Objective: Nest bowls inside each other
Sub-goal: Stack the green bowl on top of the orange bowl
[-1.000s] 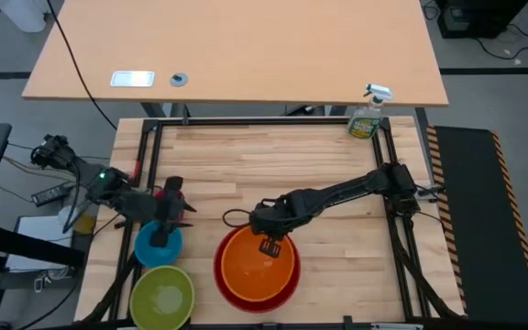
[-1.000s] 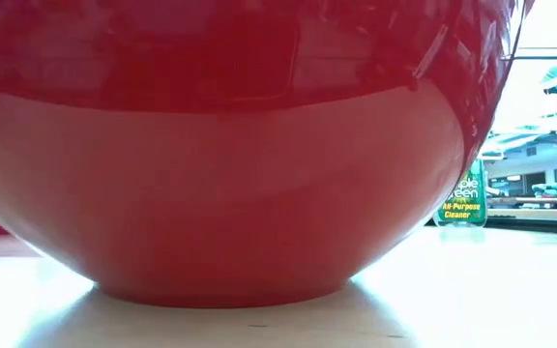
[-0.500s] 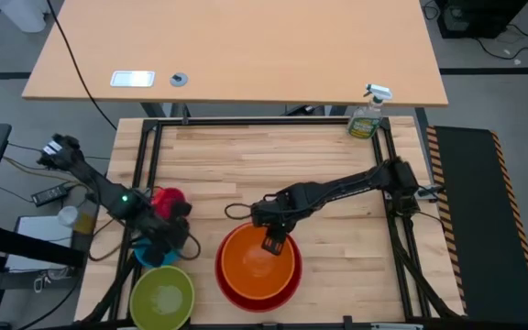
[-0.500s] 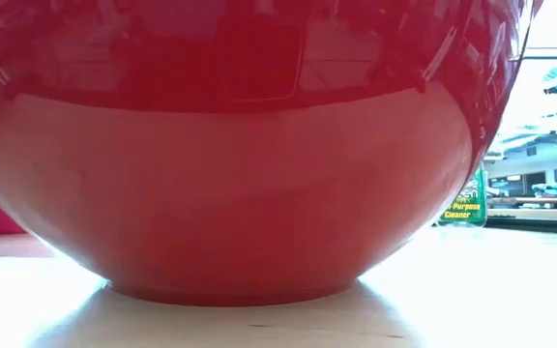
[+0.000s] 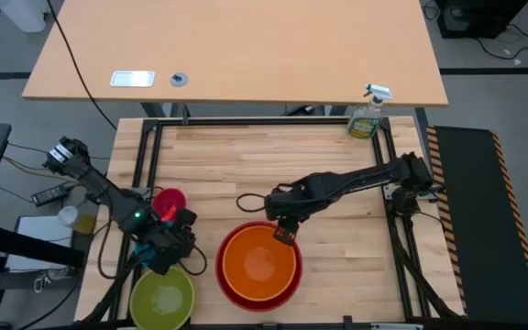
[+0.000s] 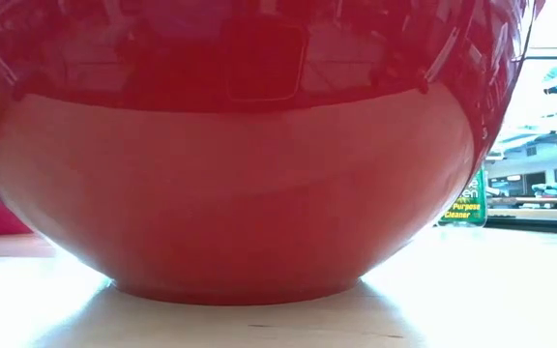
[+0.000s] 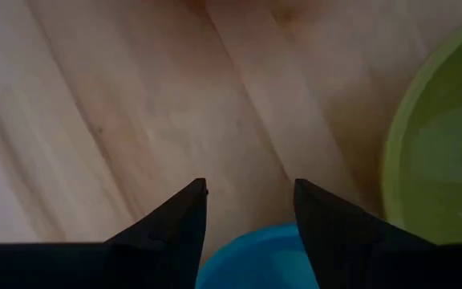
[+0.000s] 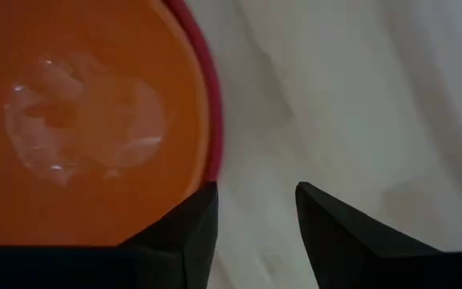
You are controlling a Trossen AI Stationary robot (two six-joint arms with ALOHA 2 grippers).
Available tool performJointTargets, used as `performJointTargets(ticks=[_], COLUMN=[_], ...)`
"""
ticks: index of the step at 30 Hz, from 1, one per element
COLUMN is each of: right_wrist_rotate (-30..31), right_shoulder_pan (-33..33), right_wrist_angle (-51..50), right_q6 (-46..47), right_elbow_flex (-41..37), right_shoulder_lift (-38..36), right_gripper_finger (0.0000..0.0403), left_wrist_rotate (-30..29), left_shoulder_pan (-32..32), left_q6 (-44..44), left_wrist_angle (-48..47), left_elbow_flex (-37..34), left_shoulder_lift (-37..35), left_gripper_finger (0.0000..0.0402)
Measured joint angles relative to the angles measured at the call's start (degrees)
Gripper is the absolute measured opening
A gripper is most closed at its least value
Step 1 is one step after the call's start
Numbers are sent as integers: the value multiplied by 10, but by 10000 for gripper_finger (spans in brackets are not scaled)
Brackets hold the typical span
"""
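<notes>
The orange bowl [image 5: 258,264] sits nested in the red bowl [image 5: 236,295] near the table's front edge; the red bowl's wall [image 6: 240,193] fills the low view. My right gripper [image 5: 287,233] hangs open above their far rim [image 8: 213,120], touching nothing. The yellow-green bowl [image 5: 161,298] stands at the front left, the pink bowl [image 5: 170,202] behind it. Between them my left gripper [image 5: 165,249] points down, open, over the blue bowl [image 7: 255,257], whose edge shows between the fingers; whether it touches the bowl I cannot tell.
A green spray bottle [image 5: 367,117] stands at the table's far right corner, also seen in the low view [image 6: 464,205]. A black frame rail [image 5: 264,121] borders the wooden top. Bare wood [image 5: 273,165] spreads across the middle and far part.
My right gripper has opened, let go of the orange bowl and risen toward the far right; the orange bowl stays in the red one. My left gripper has moved down and toward the table's near edge, and the pink bowl now shows behind it.
</notes>
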Motion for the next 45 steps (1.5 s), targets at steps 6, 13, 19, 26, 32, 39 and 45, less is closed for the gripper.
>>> performJointTargets(ticks=[6, 13, 19, 26, 32, 39, 45], right_wrist_rotate=[75, 96, 100, 102, 108, 113, 114], right_shoulder_pan=[27, 50, 57, 61, 68, 79, 90], right_wrist_angle=[-45, -66, -66, -63, -63, -62, -62], right_q6=[14, 50, 68, 83, 93, 114, 138], right_elbow_flex=[0, 0, 0, 0, 0, -1, 0], right_shoulder_lift=[-28, -30, -30, -30, -30, -30, -30], right_gripper_finger=[176, 176, 176, 176, 176, 176, 176], left_wrist_rotate=[73, 74, 54, 70, 72, 85, 114], left_shoulder_pan=[-12, -64, -82, -86, -85, -85, -84], left_q6=[-15, -59, -77, -90, -103, -118, -122], left_wrist_angle=[57, 90, 90, 89, 90, 91, 91], left_elbow_flex=[0, 0, 0, 0, 0, 1, 9], left_shoulder_lift=[16, 59, 99, 142, 158, 158, 149], left_gripper_finger=[190, 190, 190, 187, 139, 44, 13])
